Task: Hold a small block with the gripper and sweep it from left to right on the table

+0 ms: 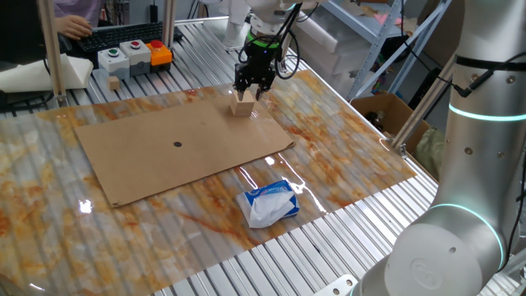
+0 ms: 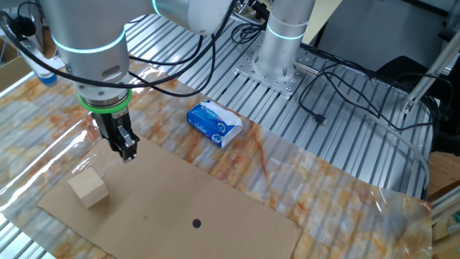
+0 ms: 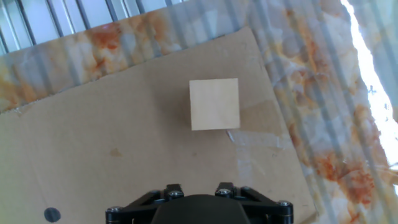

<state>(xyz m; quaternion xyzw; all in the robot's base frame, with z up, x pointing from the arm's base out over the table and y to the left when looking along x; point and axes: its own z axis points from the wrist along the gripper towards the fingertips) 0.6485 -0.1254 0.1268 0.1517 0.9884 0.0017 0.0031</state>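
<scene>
The small block (image 1: 241, 107) is a plain light-tan wooden cube resting on the far right corner of a brown cardboard sheet (image 1: 164, 152) that lies on the table (image 1: 345, 156). My gripper (image 1: 251, 85) hangs well above the table, off to one side of the block, its black fingers slightly apart and nothing between them. In the other fixed view the gripper (image 2: 126, 149) stands up and to the right of the block (image 2: 88, 189), clear of it. The hand view looks down on the block (image 3: 214, 104), free on the cardboard, with only the gripper's black body along the bottom edge.
A white-and-blue soft packet (image 1: 269, 203) lies on the table in front of the cardboard. A button box (image 1: 136, 56) and a keyboard sit at the back left. The white arm's base (image 1: 460, 230) fills the near right. An open carton (image 1: 386, 111) stands off the right edge.
</scene>
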